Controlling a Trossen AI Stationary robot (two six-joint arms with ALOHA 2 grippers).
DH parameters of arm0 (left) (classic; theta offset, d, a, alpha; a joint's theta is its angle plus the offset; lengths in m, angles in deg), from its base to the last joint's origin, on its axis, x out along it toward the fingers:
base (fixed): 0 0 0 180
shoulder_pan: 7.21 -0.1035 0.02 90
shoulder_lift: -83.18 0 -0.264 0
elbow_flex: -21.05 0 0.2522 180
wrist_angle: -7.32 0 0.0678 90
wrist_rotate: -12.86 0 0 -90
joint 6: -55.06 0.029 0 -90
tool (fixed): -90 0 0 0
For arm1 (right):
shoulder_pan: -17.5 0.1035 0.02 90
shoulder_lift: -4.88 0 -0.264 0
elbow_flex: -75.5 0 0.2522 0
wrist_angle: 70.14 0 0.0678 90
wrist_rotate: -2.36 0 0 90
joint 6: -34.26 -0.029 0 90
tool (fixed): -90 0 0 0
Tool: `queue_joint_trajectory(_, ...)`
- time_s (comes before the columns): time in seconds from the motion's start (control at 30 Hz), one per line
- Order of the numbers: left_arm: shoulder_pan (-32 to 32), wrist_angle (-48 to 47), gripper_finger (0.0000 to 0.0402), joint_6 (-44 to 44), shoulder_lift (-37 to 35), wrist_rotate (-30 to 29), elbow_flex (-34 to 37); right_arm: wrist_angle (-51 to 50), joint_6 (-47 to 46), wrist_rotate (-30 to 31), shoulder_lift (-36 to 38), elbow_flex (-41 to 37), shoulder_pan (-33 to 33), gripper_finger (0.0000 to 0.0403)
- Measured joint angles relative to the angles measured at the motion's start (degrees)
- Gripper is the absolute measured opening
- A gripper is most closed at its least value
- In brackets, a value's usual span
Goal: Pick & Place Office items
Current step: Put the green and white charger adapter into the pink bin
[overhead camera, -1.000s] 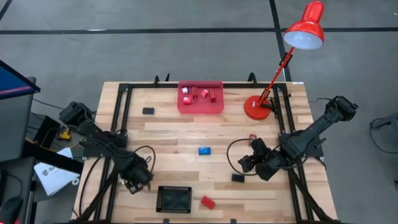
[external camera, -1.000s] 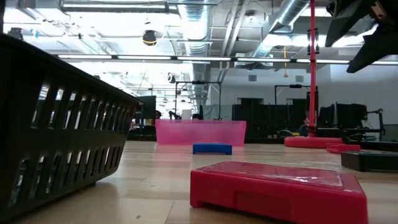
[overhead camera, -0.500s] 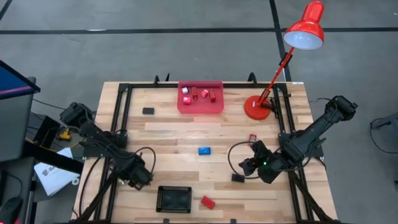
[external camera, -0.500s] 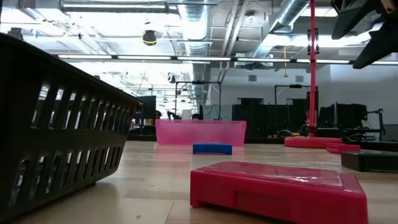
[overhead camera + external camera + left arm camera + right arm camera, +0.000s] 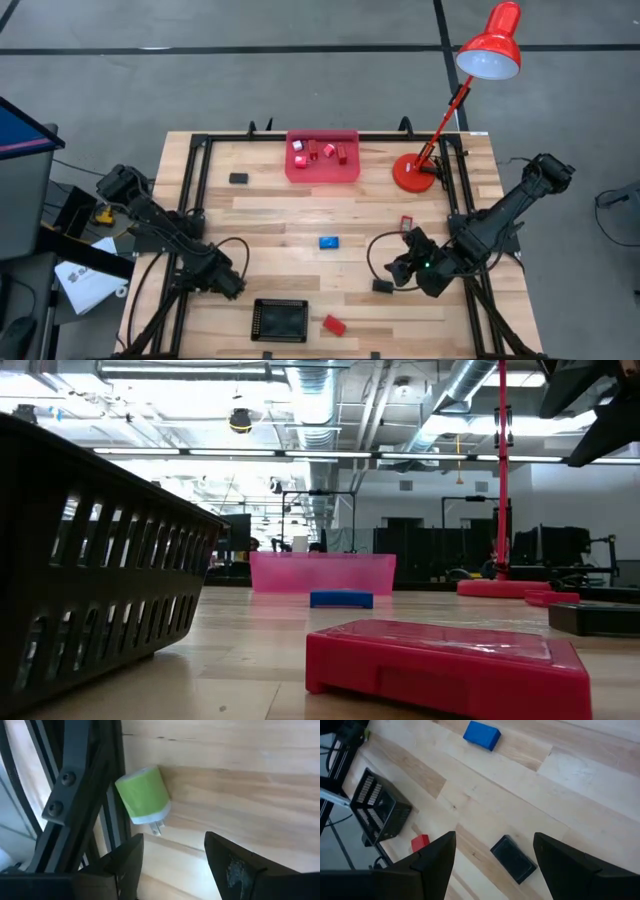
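While both arms hang low over it, the wooden table (image 5: 300,215) shows pale planks with a smooth grain and a black metal frame around its edge. A red desk lamp (image 5: 470,90) with a round base stands at the far right corner. At the far edge sits a see-through pink tray (image 5: 322,157) with a few small red blocks (image 5: 320,151) inside. Near the front edge is a black basket (image 5: 280,320) with slotted walls.

No writing can be read on anything.

The left gripper (image 5: 172,862) is over the front left part of the table — its fingers are apart and hold nothing. Just past them lies a small green plug (image 5: 144,795) with a white end and metal prongs, close to the frame.

The right gripper (image 5: 495,865) is over the front right part, fingers wide apart and empty. Under it lies a flat black rectangle (image 5: 513,858).

A blue block (image 5: 328,242) lies near the middle. A red block (image 5: 334,325) — smooth and shiny — lies beside the basket. A black piece (image 5: 238,178) lies left of the pink tray, and a tiny red-and-white piece (image 5: 406,221) lies near the right arm.
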Motion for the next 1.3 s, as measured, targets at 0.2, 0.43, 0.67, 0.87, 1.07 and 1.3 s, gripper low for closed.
queue_joint_trajectory(0.2, -0.44, 0.72, 0.0204, -1.79, 0.0, 2.91, 4.12, 0.0, -0.76, 0.27, 0.0, 0.0, 1.87, 0.026)
queue_joint_trajectory(0.43, -1.97, 6.28, 0.0204, -1.65, -1.05, 2.21, 8.32, -0.07, -3.24, 0.25, 0.0, 0.0, 4.52, 0.026)
queue_joint_trajectory(0.67, -2.85, 8.04, 0.0204, -1.27, -1.31, 1.98, 10.31, -0.46, -7.3, 0.26, -0.02, 0.0, 6.5, 0.026)
queue_joint_trajectory(0.87, -4.02, 8.74, 0.0181, 0.38, -1.25, 0.66, 10.46, -0.44, -7.91, 0.25, -0.02, 0.01, 6.75, 0.026)
queue_joint_trajectory(1.07, -4.02, 8.91, 0.0135, 1.17, -1.25, 0.42, 10.46, -0.46, -7.91, 0.56, -0.02, 0.02, 6.72, 0.026)
queue_joint_trajectory(1.3, -4.0, 9.47, 0.0149, 2.55, -1.47, -1.29, 9.14, -0.46, -8.11, 0.71, -0.02, 0.02, 6.72, 0.026)
